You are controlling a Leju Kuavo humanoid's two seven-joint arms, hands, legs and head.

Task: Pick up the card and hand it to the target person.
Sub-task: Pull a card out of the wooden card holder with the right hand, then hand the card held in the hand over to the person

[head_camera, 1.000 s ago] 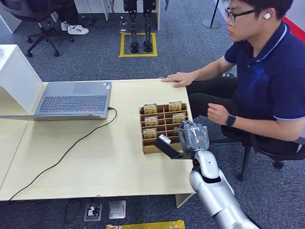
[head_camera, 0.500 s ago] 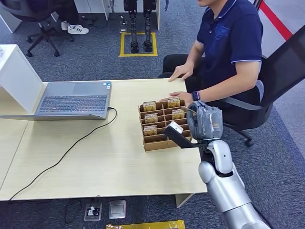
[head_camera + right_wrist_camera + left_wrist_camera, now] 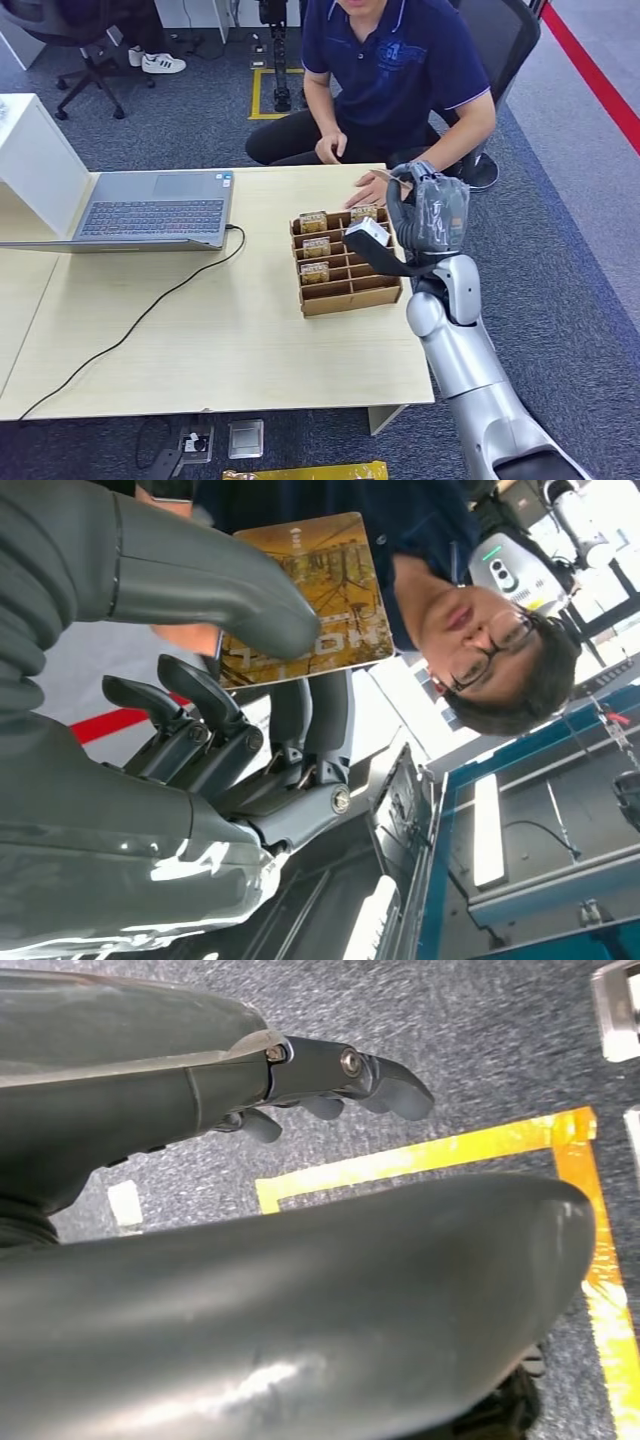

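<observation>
Head view: mounted high, facing forward and down over the table [image 3: 226, 350]. Right wrist view: close behind the right hand [image 3: 226, 730], turned sideways — shares the seated person [image 3: 392, 70] with the head view. Left wrist view: close behind the left hand [image 3: 332, 1070], facing the floor [image 3: 468, 1050].

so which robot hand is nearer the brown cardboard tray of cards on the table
Right. The right hand is raised beside the brown cardboard divider tray, at its far right corner, pinching a golden-brown card. The left hand hangs over grey carpet with yellow floor tape, away from the tray.
</observation>
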